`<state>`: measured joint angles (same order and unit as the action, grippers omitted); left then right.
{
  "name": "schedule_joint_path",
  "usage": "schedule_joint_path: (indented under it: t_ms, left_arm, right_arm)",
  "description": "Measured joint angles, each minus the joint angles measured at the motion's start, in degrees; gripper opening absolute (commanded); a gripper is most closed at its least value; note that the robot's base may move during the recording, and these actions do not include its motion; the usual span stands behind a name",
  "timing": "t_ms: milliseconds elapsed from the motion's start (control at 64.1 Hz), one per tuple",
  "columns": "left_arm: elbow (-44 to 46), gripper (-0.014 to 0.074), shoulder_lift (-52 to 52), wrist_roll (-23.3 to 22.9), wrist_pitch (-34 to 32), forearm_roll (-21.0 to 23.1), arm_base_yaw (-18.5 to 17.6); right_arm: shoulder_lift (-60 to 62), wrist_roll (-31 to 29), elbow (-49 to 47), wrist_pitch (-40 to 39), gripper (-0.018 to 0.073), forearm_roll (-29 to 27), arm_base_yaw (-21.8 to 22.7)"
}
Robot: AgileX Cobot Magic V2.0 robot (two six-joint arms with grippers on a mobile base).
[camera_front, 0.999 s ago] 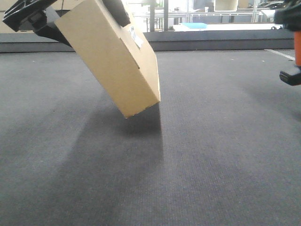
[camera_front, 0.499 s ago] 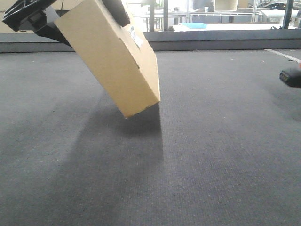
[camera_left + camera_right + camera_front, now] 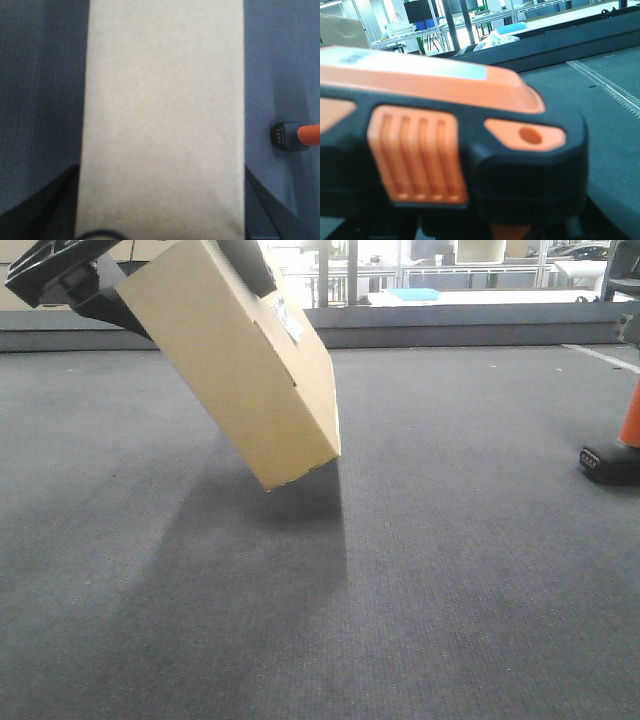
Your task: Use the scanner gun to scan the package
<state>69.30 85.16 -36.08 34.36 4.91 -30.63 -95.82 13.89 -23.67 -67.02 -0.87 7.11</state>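
At the far right of the front view, the scanner gun (image 3: 618, 445) is seen with its black foot low on the grey carpet (image 3: 450, 570), well apart from the package (image 3: 240, 370). Its head is cut off there, and the right wrist view is filled by it, as it is pinched by the right gripper. The white label (image 3: 290, 320) is small and sits high on the tilted box. It could be missed by the beam if the gun is aimed too low. The box could also slip or swing, as it is held only at its top end. That end is pinched by the left gripper (image 3: 170, 285), which is reached in from the upper left. The low corner is hung just over the carpet, perhaps touching it.
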Motion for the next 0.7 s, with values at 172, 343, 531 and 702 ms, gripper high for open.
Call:
schedule_joint_path:
  t_ms: [172, 343, 531, 702]
  left_arm:
    - [0.0, -0.0111, 0.0, 0.0, 0.0, 0.0, 0.0]
    - [0.0, -0.0111, 0.0, 0.0, 0.0, 0.0, 0.0]
    - [0.0, -0.0111, 0.0, 0.0, 0.0, 0.0, 0.0]
    - [0.0, -0.0111, 0.0, 0.0, 0.0, 0.0, 0.0]
  right_arm:
    - [0.0, 0.0, 0.0, 0.0, 0.0136, 0.3, 0.0]
    - [0.0, 0.0, 0.0, -0.1, 0.0363, 0.9, 0.0]
    - [0.0, 0.1, 0.0, -1.0, 0.0556, 1.5, 0.0]
    - [0.0, 0.1, 0.0, -0.7, 0.0563, 1.6, 0.0]
